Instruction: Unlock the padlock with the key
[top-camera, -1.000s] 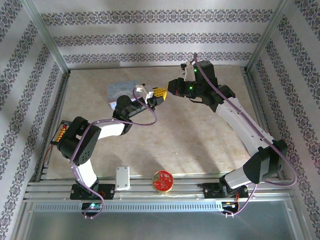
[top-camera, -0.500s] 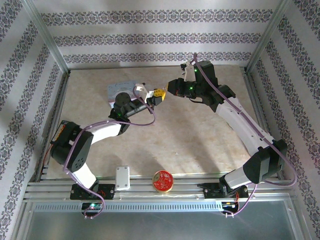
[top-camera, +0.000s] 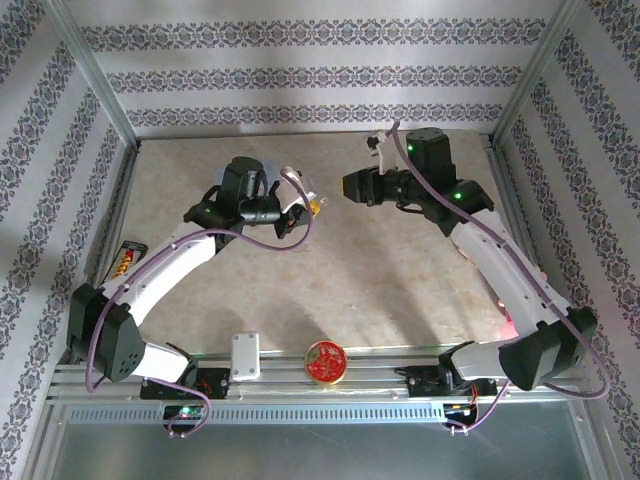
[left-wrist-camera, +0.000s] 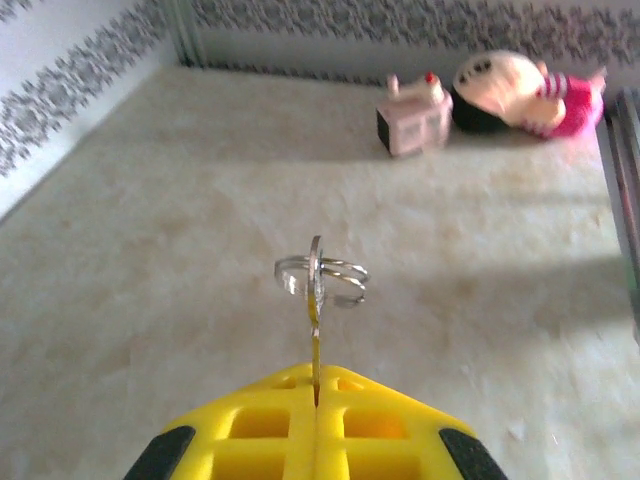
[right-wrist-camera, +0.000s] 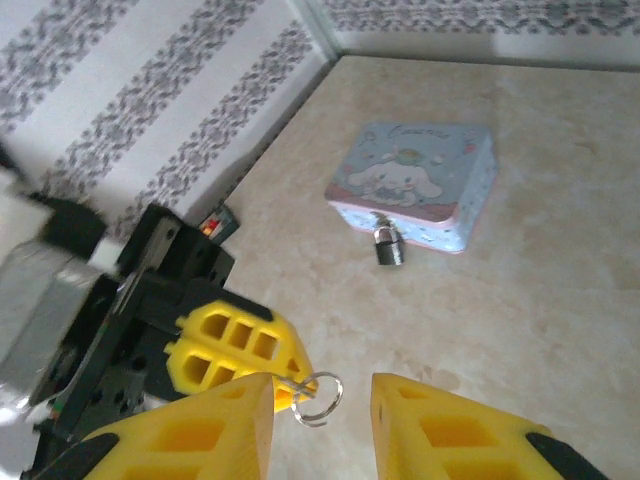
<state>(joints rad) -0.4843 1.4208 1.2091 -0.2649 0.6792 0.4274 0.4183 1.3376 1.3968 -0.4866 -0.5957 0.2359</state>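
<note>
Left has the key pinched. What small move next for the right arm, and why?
Probably ease the right gripper forward and shut its fingers on the key at its ring end. The left gripper pinches the key with the ring sticking out, lined up with the gap between the open right fingers. The padlock hangs on the tin, untouched.

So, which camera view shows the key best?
The left wrist view: the key stands close and centred, though edge-on, clamped in the left end effector. The right wrist view shows mostly its ring. In the top view it is too small to make out.
</note>
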